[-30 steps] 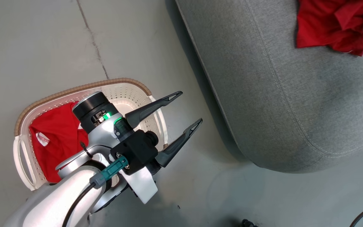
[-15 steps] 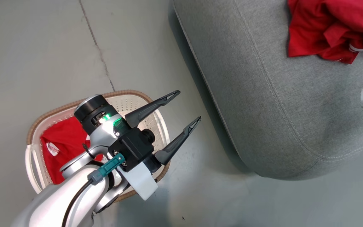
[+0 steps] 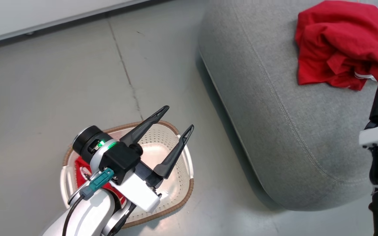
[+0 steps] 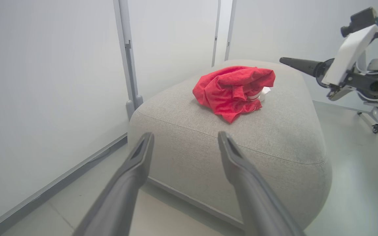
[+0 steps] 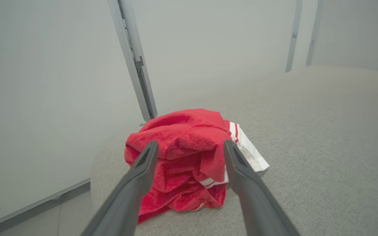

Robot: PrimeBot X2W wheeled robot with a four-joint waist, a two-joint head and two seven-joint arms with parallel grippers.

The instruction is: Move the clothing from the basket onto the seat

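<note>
Clothing: red heap (image 3: 343, 49) lies on seat (image 3: 274, 131), 2 o'clock in your head view; that piece done. Second red garment (image 3: 80, 170) sits in basket (image 3: 189, 193) at 7 o'clock; yours to fetch yet. Your right gripper (image 5: 190, 144) spread wide, empty, just short of heap, at its 5 o'clock. Your left gripper (image 3: 178, 117) spread wide, empty, above basket.

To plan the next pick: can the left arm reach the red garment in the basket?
Probably yes: the left gripper hangs over the open-topped basket, jaws open, and the red garment lies inside.
</note>
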